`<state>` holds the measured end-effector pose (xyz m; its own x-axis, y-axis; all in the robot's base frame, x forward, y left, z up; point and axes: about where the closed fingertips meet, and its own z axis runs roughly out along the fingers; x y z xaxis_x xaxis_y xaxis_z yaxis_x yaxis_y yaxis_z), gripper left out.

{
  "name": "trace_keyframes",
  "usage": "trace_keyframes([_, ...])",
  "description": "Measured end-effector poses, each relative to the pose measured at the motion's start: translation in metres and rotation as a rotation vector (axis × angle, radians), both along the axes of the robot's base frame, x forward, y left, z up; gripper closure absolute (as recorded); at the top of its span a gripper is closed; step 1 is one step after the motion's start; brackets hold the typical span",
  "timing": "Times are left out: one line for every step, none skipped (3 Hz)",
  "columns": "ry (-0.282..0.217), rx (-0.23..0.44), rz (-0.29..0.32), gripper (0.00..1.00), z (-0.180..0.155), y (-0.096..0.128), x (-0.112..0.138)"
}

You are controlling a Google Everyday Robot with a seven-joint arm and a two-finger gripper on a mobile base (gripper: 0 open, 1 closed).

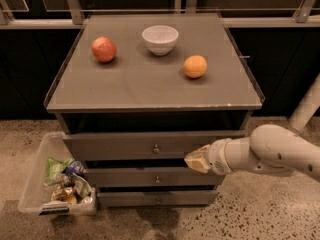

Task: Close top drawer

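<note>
The top drawer (120, 146) is the widest dark grey-brown front, with a small round knob (156, 148) at its centre. It stands slightly out from the cabinet under the table top (150, 79). My gripper (196, 159) comes in from the right on a white arm (270, 153). Its tan tip is at the drawer front's lower right part, to the right of the knob.
On the top lie a red apple (104, 49), a white bowl (160, 39) and an orange (195, 66). Two narrower drawer fronts (150, 178) sit below. A clear bin (55, 184) of snack packets stands on the floor at the left. A white post (306, 106) is at right.
</note>
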<state>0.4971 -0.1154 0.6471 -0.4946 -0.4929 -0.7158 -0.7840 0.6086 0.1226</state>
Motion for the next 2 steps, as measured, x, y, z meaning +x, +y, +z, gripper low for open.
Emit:
trace_keyframes([0.000,0.000,0.000,0.36,0.0000,0.0000,0.0000])
trace_keyframes([-0.012,0.007,0.032,0.12,0.0033,-0.0027,-0.0024])
